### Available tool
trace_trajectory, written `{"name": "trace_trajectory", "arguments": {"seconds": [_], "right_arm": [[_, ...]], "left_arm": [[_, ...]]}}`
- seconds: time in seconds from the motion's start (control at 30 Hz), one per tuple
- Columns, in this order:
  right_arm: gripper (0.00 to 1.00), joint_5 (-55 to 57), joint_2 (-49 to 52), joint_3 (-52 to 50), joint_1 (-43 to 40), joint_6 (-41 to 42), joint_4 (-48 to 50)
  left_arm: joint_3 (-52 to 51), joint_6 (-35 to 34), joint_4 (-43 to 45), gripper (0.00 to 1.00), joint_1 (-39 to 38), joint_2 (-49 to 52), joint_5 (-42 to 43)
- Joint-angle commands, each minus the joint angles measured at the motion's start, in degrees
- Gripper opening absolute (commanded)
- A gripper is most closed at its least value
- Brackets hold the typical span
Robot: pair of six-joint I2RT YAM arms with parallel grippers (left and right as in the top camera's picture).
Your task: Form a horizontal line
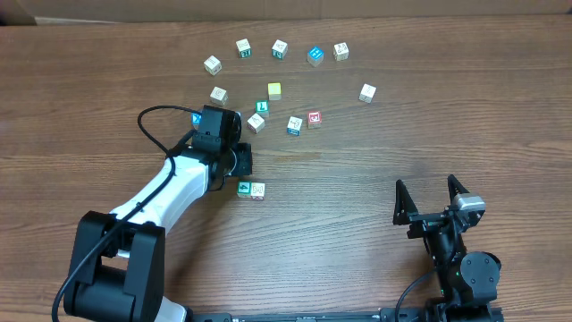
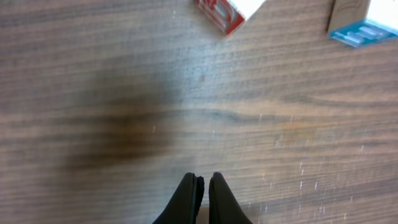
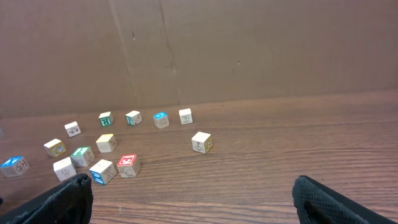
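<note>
**Left end effector** (image 2: pixel 204 186): the fingers are pressed together with nothing between them. It hangs over bare bench (image 1: pixel 357 259). In the overhead view it sits near the middle of the bench, and its white arm (image 1: pixel 170 192) runs back to the near left corner.

**Row, placed part:** The green cube with a white mark (image 1: pixel 244 188) and the white cube (image 1: pixel 258 190) lie side by side, touching or nearly so. They are just beside the left end effector, on its near side, with the green one to the left.

**Row, unplaced part:** The green "L" cube (image 1: pixel 262 107) lies farther back, well apart from the pair. The red-faced cube (image 1: pixel 314 117) lies to the right of it, with a blue-faced cube (image 1: pixel 293 125) just beside on its left. The left wrist view shows the red-faced cube and the blue-faced cube at the top edge of the frame, ahead of the fingertips.

**Other items:** A yellow cube (image 1: pixel 274 89) sits behind the green "L" cube. Further cubes are scattered in a loose arc along the far side.

**Right end effector** (image 1: pixel 429 195): the fingers are spread wide and hold nothing. It is at the near right of the bench, well apart from every cube.
</note>
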Motion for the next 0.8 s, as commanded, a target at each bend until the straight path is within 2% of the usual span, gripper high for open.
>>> {"name": "trace_trajectory", "arguments": {"seconds": [0.0,0.27,0.77], "right_arm": [[1.0,0.07,-0.57,-0.55,0.33,-0.44,0.35],[1.0,0.07,-0.57,-0.55,0.33,-0.44,0.35],[1.0,0.07,-0.57,-0.55,0.33,-0.44,0.35]], "left_arm": [[6.51,0.42,-3.52,0.04,-0.04,0.55,-1.01],[15.67,0.39,-14.49,0.04,-0.04,0.55,-3.61],[15.78,0.39,-17.25,0.04,-0.13,6.21,-3.58]]}}
